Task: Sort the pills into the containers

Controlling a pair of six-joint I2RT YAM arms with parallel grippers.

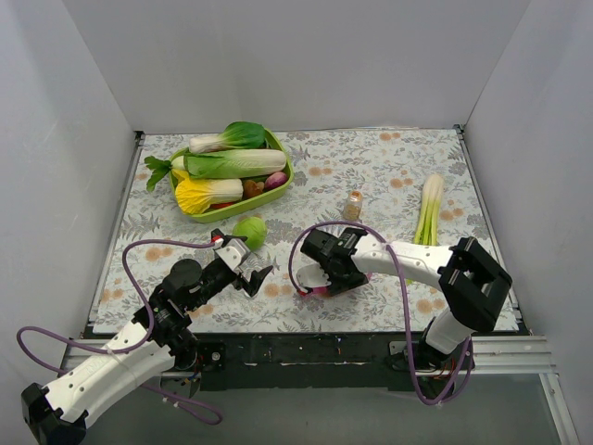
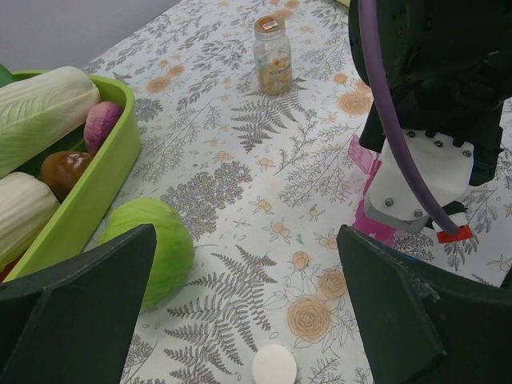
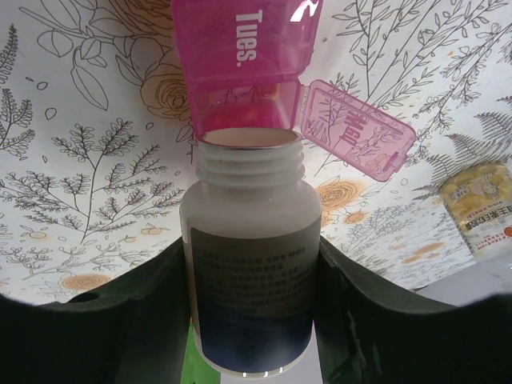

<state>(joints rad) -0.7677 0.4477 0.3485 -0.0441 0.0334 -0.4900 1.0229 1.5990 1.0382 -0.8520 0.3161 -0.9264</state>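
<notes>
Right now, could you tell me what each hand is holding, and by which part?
The right hand grips the white bottle by its labelled body; the left hand holds nothing.

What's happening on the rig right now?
The right arm grips an open white bottle in its jaws, mouth tipped at an open compartment of the pink organiser. The left arm hovers nearby, jaws open, above a white cap. I can't see pills coming out.
</notes>
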